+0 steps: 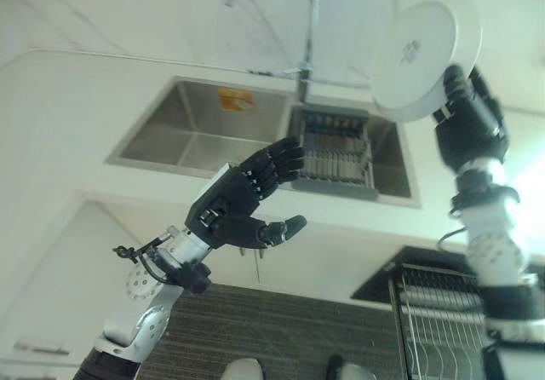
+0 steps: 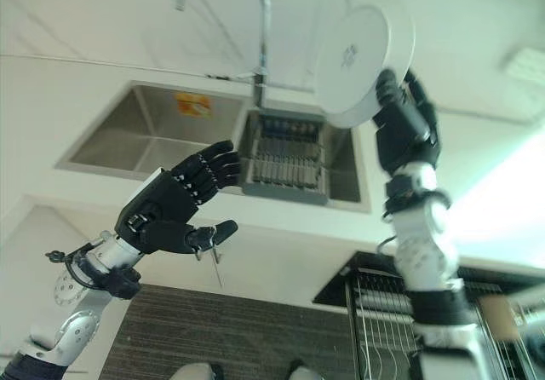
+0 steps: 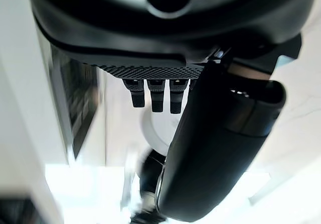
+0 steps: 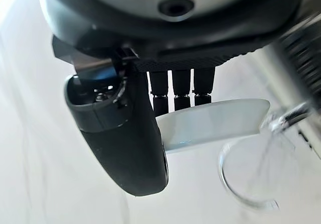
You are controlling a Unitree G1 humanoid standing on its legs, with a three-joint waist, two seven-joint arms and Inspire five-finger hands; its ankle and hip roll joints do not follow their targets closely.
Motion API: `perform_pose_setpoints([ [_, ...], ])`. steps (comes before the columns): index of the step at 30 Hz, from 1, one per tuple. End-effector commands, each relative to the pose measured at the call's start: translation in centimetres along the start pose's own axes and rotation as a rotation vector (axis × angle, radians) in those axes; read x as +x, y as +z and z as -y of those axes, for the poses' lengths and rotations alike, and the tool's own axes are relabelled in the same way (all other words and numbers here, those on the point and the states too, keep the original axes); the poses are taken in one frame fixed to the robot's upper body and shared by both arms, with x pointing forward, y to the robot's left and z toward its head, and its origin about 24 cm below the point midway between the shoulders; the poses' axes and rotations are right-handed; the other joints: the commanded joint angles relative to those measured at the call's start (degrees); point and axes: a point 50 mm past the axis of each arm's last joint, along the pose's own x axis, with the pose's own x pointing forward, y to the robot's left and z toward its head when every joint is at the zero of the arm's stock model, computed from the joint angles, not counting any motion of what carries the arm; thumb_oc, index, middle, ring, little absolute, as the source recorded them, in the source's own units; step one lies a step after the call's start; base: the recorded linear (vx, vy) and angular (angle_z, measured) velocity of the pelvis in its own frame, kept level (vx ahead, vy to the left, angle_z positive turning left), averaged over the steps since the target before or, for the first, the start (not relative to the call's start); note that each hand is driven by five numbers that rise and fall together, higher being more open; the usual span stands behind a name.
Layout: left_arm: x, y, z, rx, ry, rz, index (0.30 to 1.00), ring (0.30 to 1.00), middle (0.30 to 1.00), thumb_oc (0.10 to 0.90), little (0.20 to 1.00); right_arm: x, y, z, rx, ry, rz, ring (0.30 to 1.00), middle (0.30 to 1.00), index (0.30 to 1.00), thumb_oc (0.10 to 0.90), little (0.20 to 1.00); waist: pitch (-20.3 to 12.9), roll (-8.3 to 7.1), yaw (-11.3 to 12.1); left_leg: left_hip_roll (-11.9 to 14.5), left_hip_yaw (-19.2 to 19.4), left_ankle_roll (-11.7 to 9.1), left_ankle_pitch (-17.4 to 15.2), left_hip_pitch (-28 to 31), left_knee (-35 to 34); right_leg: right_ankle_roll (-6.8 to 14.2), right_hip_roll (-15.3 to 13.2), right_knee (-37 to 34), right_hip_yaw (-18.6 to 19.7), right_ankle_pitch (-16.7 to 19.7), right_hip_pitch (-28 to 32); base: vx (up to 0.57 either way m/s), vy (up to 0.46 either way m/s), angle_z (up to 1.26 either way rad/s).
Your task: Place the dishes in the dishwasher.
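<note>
I'm seeing the white plate (image 1: 423,54) being held up above the sink (image 1: 204,129), near the faucet (image 1: 305,31); my right hand (image 1: 468,118) is pinching its edge between thumb and fingers. My left hand (image 1: 243,199) is hanging empty, fingers loosely spread, before the surface (image 1: 60,107). A wire dishwasher rack (image 1: 438,316) is showing lower right.

white plate (image 1: 421,56); steel sink (image 1: 204,129) w/ orange sticker (image 1: 236,99); dark striped floor (image 1: 272,333).
</note>
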Motion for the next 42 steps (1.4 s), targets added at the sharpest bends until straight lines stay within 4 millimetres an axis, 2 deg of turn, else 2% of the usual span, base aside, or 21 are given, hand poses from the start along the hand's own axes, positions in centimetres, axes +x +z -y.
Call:
perform_pose_setpoints([
  [1, 1.4, 3.0, 1.0, 0.064, -0.122, 0.127, 0.9, 0.9, 0.9, 0.8, 0.9, 1.7, 6.6, -4.1, 0.086, 0.282, 0.362, 0.3, 0.3, 0.3, 0.4, 0.3, -5.03, 2.5, 3.4, 0.31, 0.09, 0.35, -5.0, 4.0, -3.4, 3.8, -5.01, 11.62, -10.72, -5.19, 6.63, -0.32, -0.04, -1.82],
  [2, 1.5, 3.1, 0.8, 0.078, -0.141, 0.111, 0.9, 0.9, 0.9, 0.8, 0.9, 1.4, 6.3, -3.9, 0.101, 0.294, 0.372, 0.3, 0.3, 0.3, 0.4, 0.3, -5.07, 3.47, 3.77, 1.13, 1.67, 0.53, -4.64, 4.05, -3.4, 3.26, -5.12, 11.62, -12.32, -4.76, 9.44, -0.3, -0.152, -1.83],
  [3, 1.6, 3.4, 0.4, 0.069, -0.161, 0.096, 0.9, 0.9, 0.9, 0.8, 0.9, 0.9, 5.8, -3.6, 0.102, 0.301, 0.38, 0.3, 0.3, 0.3, 0.4, 0.3, -5.64, 4.15, 3.97, 1.68, 3.2, 0.36, -3.95, 3.41, -3.4, 2.79, -4.67, 11.62, -12.77, -7.17, 11.84, -0.11, -0.215, -1.44],
  [5, 1.4, 3.5, 0.4, 0.025, -0.176, 0.089, 0.9, 0.9, 0.9, 0.8, 0.9, 0.2, 4.9, -3.9, 0.103, 0.311, 0.38, 0.3, 0.3, 0.3, 0.4, 0.3, -6.32, 3.61, 5.37, 2.16, 5.95, -1.57, -4.06, 3.35, -3.4, 3.51, -6.1, 11.62, -14.22, -13.45, 12.91, -0.05, -0.321, -0.58],
  [6, 1.3, 3.5, 0.4, 0.014, -0.179, 0.086, 0.9, 0.9, 0.9, 0.8, 0.9, 0.1, 4.8, -3.9, 0.099, 0.308, 0.381, 0.3, 0.3, 0.3, 0.4, 0.3, -6.53, 3.58, 5.51, 2.53, 6.59, -2.0, -3.79, 3.31, -3.4, 3.36, -6.18, 11.62, -14.4, -14.3, 12.83, -0.04, -0.323, -0.64],
  [10, 1.2, 2.4, 1.7, -0.023, -0.211, 0.054, 0.9, 0.9, 0.9, 0.8, 0.9, -2.0, 5.6, -4.8, 0.061, 0.339, 0.431, 0.3, 0.3, 0.3, 0.4, 0.3, -7.24, 4.08, 3.38, 4.6, 8.62, -3.6, -2.93, 3.28, -3.4, 3.65, -5.53, 11.62, -13.06, -18.78, 10.01, -0.05, -0.264, -0.63],
  [15, 1.1, 1.7, 2.7, -0.052, -0.26, 0.003, 0.9, 0.9, 0.9, 0.8, 0.9, -3.1, 6.4, -4.4, 0.034, 0.337, 0.464, 0.3, 0.3, 0.3, 0.4, 0.3, -7.26, 4.48, 0.84, 5.2, 8.49, -4.15, -2.84, 3.54, -3.4, 3.41, -4.1, 11.62, -11.26, -19.11, 7.77, -0.04, -0.163, -0.25],
  [16, 1.0, 1.0, 3.1, -0.104, -0.285, -0.019, 0.9, 0.9, 0.9, 0.8, 0.9, -3.3, 6.5, -4.5, 0.023, 0.334, 0.472, 0.3, 0.3, 0.3, 0.4, 0.3, -7.01, 4.63, 0.05, 5.9, 9.83, -3.91, -1.75, 3.23, -3.4, 2.59, -3.85, 11.62, -11.91, -18.14, 6.79, -0.05, -0.148, -0.09],
  [19, 0.7, -1.7, 3.8, -0.179, -0.27, -0.113, 0.9, 0.9, 0.9, 0.8, 0.9, -3.5, 6.4, -4.2, -0.028, 0.309, 0.471, 0.3, 0.3, 0.3, 0.4, 0.3, -6.9, 4.75, -1.61, 6.58, 9.96, -4.79, -2.83, 4.29, -3.4, 2.54, -3.2, 11.62, -10.64, -18.76, 6.2, -0.02, -0.12, -0.1],
  [23, -1.0, -5.4, 4.5, -0.266, -0.202, -0.248, 0.9, 0.9, 0.9, 0.8, 0.9, -3.4, 5.9, -3.6, -0.076, 0.281, 0.405, 0.3, 0.3, 0.3, 0.4, 0.3, -6.86, 4.72, -2.85, 7.75, 10.91, -5.24, -2.28, 4.25, -3.4, 1.48, -1.76, 11.62, -9.94, -19.18, 5.25, -0.03, -0.13, -0.07],
  [24, -2.2, -7.3, 4.5, -0.311, -0.136, -0.31, 0.9, 0.9, 0.9, 0.8, 0.9, -3.4, 5.5, -3.1, -0.096, 0.267, 0.371, 0.3, 0.3, 0.3, 0.4, 0.3, -6.76, 4.62, -3.38, 8.34, 11.18, -5.52, -1.94, 4.18, -3.4, 1.0, -1.09, 11.62, -9.57, -19.43, 4.9, -0.03, -0.164, -0.18],
  [27, -4.4, -10.3, 4.2, -0.34, 0.003, -0.404, 0.9, 0.9, 0.9, 0.8, 0.9, -3.4, 5.0, -2.2, -0.158, 0.24, 0.339, 0.3, 0.3, 0.3, 0.4, 0.3, -6.68, 4.38, -3.85, 9.34, 11.55, -6.1, -1.23, 3.99, -3.4, 0.26, -0.19, 11.62, -9.25, -19.76, 4.46, -0.03, -0.159, -0.13],
  [29, -9.4, -14.4, 2.4, -0.35, 0.323, -0.541, 0.9, 0.9, 0.9, 0.8, 0.9, -3.5, 5.1, -1.3, -0.277, 0.227, 0.317, 0.3, 0.3, 0.3, 0.4, 0.3, -6.41, 3.65, -3.94, 11.09, 11.77, -7.07, 0.19, 3.24, -3.4, -0.81, 0.76, 11.62, -9.38, -20.25, 4.18, -0.03, -0.292, -0.1],
  [31, -14.5, -17.6, 2.5, -0.322, 0.552, -0.739, 0.9, 0.9, 0.9, 0.8, 0.9, -3.3, 4.9, -0.6, -0.319, 0.218, 0.266, 0.3, 0.3, 0.3, 0.4, 0.3, -6.25, 2.82, -3.56, 12.15, 11.29, -7.83, 1.38, 2.57, -3.4, -1.87, 1.63, 11.62, -9.35, -20.74, 3.98, 0.04, -0.32, -0.06],
  [34, -18.4, -19.3, 3.5, -0.329, 0.711, -0.878, 0.9, 0.9, 0.9, 0.8, 0.9, -3.1, 4.7, -0.2, -0.329, 0.204, 0.232, 0.3, 0.3, 0.3, 0.4, 0.3, -6.16, 2.16, -2.91, 11.47, 11.47, -7.83, 2.04, 3.62, -3.4, -2.57, 1.84, 11.62, -9.29, -20.84, 3.92, 0.07, -0.147, -0.03],
  [35, -18.9, -19.5, 3.6, -0.331, 0.738, -0.899, 0.9, 0.9, 0.9, 0.8, 0.9, -3.0, 4.7, -0.1, -0.328, 0.204, 0.225, 0.3, 0.3, 0.3, 0.4, 0.3, -6.05, 2.04, -2.81, 11.22, 11.51, -7.81, 2.12, 3.84, -3.4, -2.68, 1.8, 11.62, -9.18, -20.85, 3.94, 0.13, -0.108, -0.01],
  [36, -21.0, -20.1, 4.7, -0.353, 0.795, -0.956, 0.9, 0.9, 0.9, 0.8, 0.9, -2.9, 4.5, 0.2, -0.329, 0.2, 0.209, 0.3, 0.3, 0.3, 0.4, 0.3, -5.51, 1.6, -1.65, 8.21, 9.22, -7.79, 3.93, 4.29, -3.4, -2.84, 1.81, 11.62, -7.81, -20.71, 4.07, 0.13, -0.066, -0.02],
  [37, -21.6, -20.2, 5.1, -0.364, 0.816, -0.972, 0.9, 0.9, 0.9, 0.8, 0.9, -2.8, 4.4, 0.3, -0.33, 0.2, 0.205, 0.3, 0.3, 0.3, 0.4, 0.3, -5.19, 1.52, -1.34, 6.96, 8.51, -7.59, 4.15, 4.31, -3.4, -2.78, 1.77, 11.62, -7.22, -20.62, 4.23, 0.06, -0.027, -0.19],
  [39, -23.4, -20.6, 6.5, -0.378, 0.852, -1.033, 0.9, 0.9, 0.9, 0.8, 0.9, -2.7, 3.8, 0.3, -0.326, 0.204, 0.202, 0.3, 0.3, 0.3, 0.4, 0.3, -4.28, 2.21, 0.28, 2.07, 5.98, -5.33, 2.31, 1.7, -3.4, -2.23, 2.01, 11.62, -5.84, -19.14, 3.65, 0.0, 0.091, -0.42],
  [41, -24.5, -21.0, 7.6, -0.376, 0.851, -1.102, 0.9, 0.9, 0.9, 0.8, 0.9, -2.6, 2.7, -0.2, -0.319, 0.209, 0.189, 0.3, 0.3, 0.3, 0.4, 0.3, -4.0, 3.43, 1.11, 1.0, 5.49, -4.5, 1.87, -0.32, -3.4, -1.93, 2.88, 11.62, -5.54, -19.31, 4.14, 0.15, 0.297, -0.38],
  [42, -25.3, -21.4, 8.5, -0.367, 0.848, -1.165, 0.9, 0.9, 0.9, 0.8, 0.9, -2.7, 1.9, -0.1, -0.307, 0.216, 0.155, 0.3, 0.3, 0.3, 0.4, 0.3, -4.71, 3.91, 1.11, 0.1, 2.87, -3.68, 0.31, 0.09, -3.4, -1.78, 3.25, 11.62, -5.53, -19.63, 4.39, 0.26, 0.503, -0.29],
])
